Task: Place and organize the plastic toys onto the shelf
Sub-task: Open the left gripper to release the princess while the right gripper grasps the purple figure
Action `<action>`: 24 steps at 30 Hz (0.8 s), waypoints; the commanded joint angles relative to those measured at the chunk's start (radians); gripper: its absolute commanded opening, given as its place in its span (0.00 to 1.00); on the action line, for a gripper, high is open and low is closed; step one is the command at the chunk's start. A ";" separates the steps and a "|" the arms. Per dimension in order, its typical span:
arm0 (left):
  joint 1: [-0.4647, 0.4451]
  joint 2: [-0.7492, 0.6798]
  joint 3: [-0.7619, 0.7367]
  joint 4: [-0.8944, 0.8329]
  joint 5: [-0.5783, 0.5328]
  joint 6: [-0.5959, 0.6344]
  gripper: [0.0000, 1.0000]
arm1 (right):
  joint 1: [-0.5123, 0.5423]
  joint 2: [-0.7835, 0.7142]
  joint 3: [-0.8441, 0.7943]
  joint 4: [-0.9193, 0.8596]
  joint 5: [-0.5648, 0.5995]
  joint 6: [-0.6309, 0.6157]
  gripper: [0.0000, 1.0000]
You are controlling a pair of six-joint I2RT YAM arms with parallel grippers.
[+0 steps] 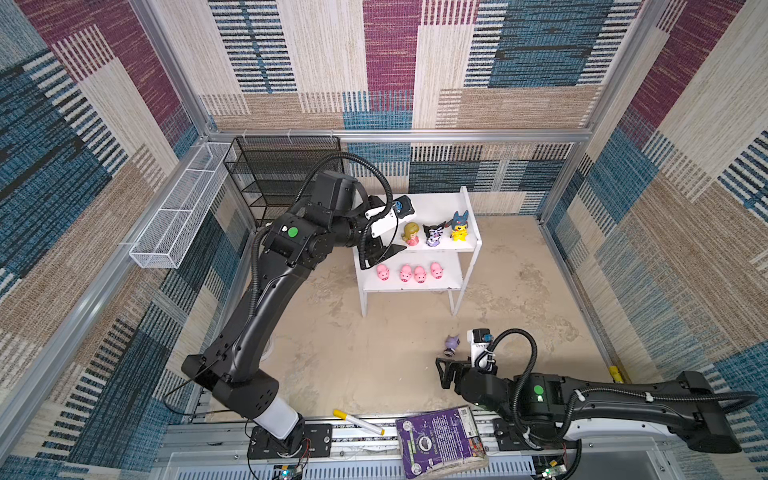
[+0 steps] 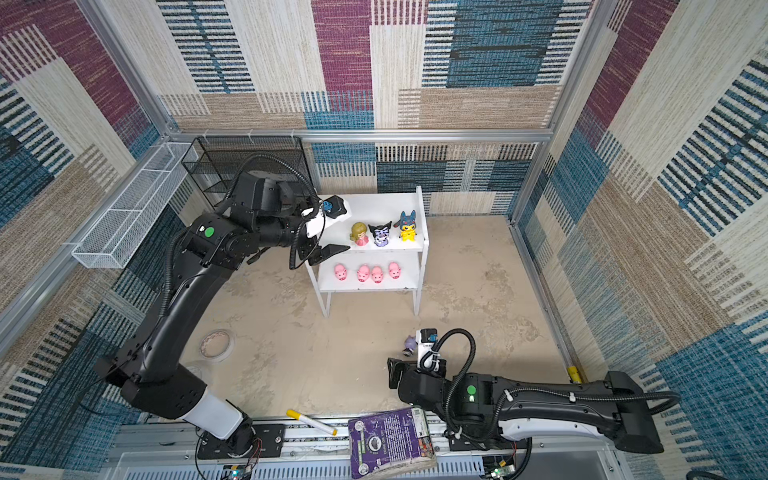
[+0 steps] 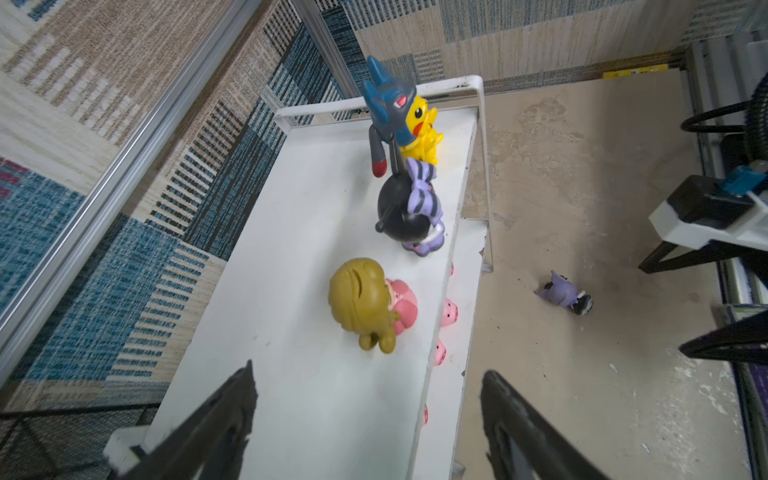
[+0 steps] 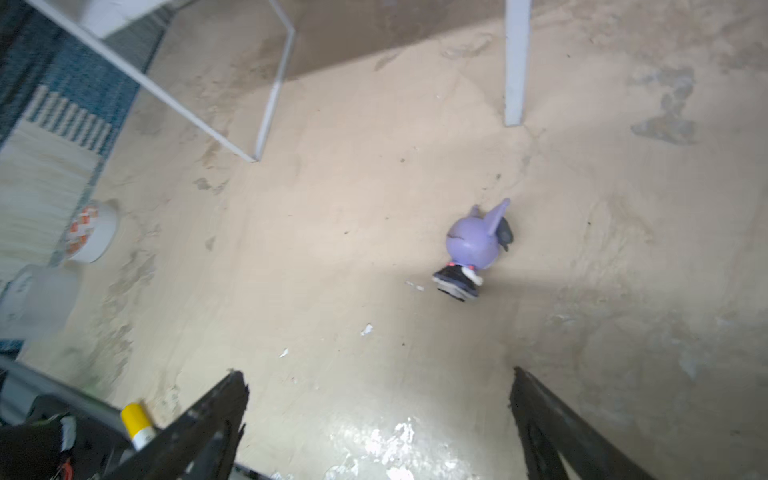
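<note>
the left gripper [image 3: 369, 370] stands over the left end of the shelf [image 1: 432, 208], above the upper board, its jaws wide apart with nothing between them. next to it on this board stand the girl [image 1: 410, 234], then the black toy [image 1: 433, 235], then the yellow toy [image 1: 459, 226], all upright in one row near the front edge. on the lower board the four pigs [image 1: 419, 274] make a row too, and the two middle ones are almost touching. so seven toys are on the shelf.

the last one, the lilac toy [image 4: 473, 241], lies on its side on the floor [image 1: 374, 365], in front of the shelf's right legs and apart from them. the right gripper [image 4: 378, 372] is low and near it, with jaws wide and empty. the toy is ahead of the fingertips and a little to one side.

the step in hand is, i think, the pick of this last toy. the next move calls for bringing the jaws around its round head and closing gently, because it may roll. then the toy must be set upright on the upper board, where there is free place left of the girl.
</note>
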 commanded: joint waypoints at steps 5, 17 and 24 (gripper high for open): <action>0.002 -0.268 -0.290 0.243 -0.186 -0.251 0.89 | -0.109 0.060 -0.027 0.046 -0.148 0.105 1.00; 0.002 -0.729 -0.686 0.248 -0.145 -0.523 0.98 | -0.314 0.150 -0.046 0.207 -0.244 -0.135 0.85; 0.002 -0.815 -0.712 0.138 -0.112 -0.527 0.98 | -0.362 0.274 -0.044 0.326 -0.267 -0.199 0.71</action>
